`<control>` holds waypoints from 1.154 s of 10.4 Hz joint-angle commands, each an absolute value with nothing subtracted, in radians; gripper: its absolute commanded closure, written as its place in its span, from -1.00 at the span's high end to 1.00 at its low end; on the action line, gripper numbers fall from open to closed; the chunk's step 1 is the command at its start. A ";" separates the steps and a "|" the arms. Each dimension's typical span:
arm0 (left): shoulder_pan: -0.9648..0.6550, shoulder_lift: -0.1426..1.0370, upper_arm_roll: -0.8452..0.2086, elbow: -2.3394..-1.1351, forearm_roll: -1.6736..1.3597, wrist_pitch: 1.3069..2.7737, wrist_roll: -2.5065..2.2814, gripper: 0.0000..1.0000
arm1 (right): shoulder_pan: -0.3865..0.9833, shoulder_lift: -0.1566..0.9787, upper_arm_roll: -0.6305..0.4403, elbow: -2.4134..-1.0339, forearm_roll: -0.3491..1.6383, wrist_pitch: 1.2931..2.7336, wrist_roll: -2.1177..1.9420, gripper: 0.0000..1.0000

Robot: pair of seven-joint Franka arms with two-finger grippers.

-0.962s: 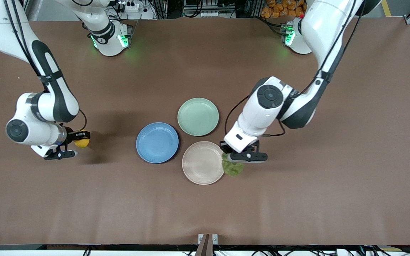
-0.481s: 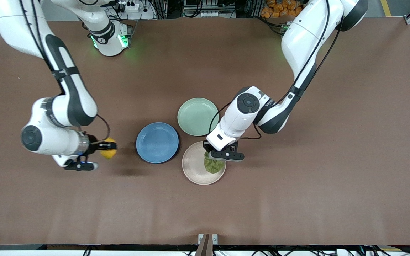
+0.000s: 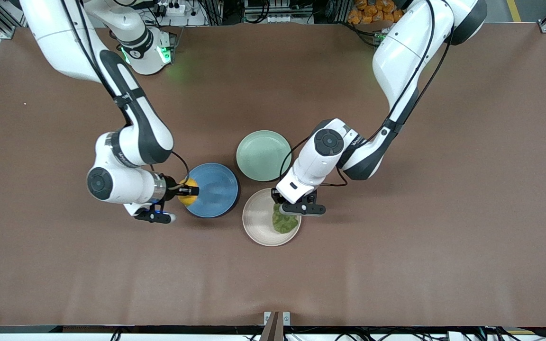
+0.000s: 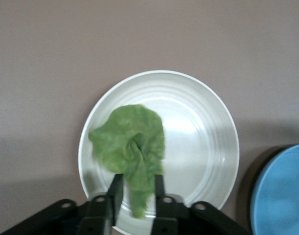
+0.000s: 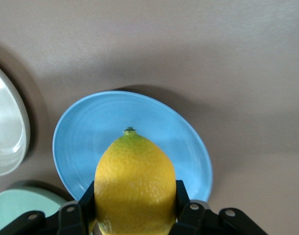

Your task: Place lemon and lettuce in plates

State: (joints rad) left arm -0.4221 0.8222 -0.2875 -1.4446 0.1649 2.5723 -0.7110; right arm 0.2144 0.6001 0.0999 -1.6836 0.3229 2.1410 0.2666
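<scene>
Your right gripper (image 3: 188, 191) is clamped on the lemon (image 3: 186, 194), and it's hanging over the rim of the blue plate (image 3: 216, 189) at the right arm's end of that plate. From the right wrist camera you see the lemon (image 5: 134, 183) squeezed between both fingers (image 5: 182, 196), stem tip pointing out over the blue plate (image 5: 90, 142), clear of the plate's surface.

Over on your left arm, the left gripper (image 3: 288, 207) sits above the beige plate (image 3: 259, 222), fingers opening to release the lettuce (image 3: 284, 221). The left wrist camera shows the leaf (image 4: 132, 149) with its narrow stem end loose between the two opening fingers (image 4: 115, 191), the crinkled body drooping down over the beige plate (image 4: 208, 142), toward the edge nearer the left arm. Whether the leaf's tip touches the plate, you can't tell from here.

The mint-green plate (image 3: 263, 155) lies farther from the front camera than the other two, between them, and nothing is on it. All three plates huddle close together mid-table (image 3: 396, 260), the blue one nearly touching the beige one.
</scene>
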 commanded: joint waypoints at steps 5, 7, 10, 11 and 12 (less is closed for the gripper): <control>-0.353 0.571 -0.268 -1.430 0.167 2.237 -0.719 1.00 | 0.212 0.657 0.098 -1.606 0.368 2.146 0.281 1.00; -0.292 0.467 -0.268 -1.430 0.164 2.114 -0.663 1.00 | 0.190 0.628 0.097 -1.568 0.367 2.097 0.278 1.00; -0.169 0.336 -0.271 -1.430 0.150 1.909 -0.502 1.00 | 0.054 0.537 0.087 -1.387 0.348 1.709 0.268 1.00; -0.113 0.298 -0.276 -1.430 0.149 1.838 -0.406 1.00 | 0.034 0.507 0.081 -1.361 0.303 1.666 0.256 1.00; -0.053 0.260 -0.278 -1.428 0.143 1.795 -0.291 1.00 | 0.017 0.447 0.081 -1.359 0.203 1.626 0.226 1.00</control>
State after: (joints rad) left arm -0.1280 0.3344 -0.2678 -1.3908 0.1646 1.8468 -0.4172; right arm 0.0305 0.5191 0.0752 -1.3553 0.2901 1.6733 0.2443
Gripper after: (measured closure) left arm 0.000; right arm 0.000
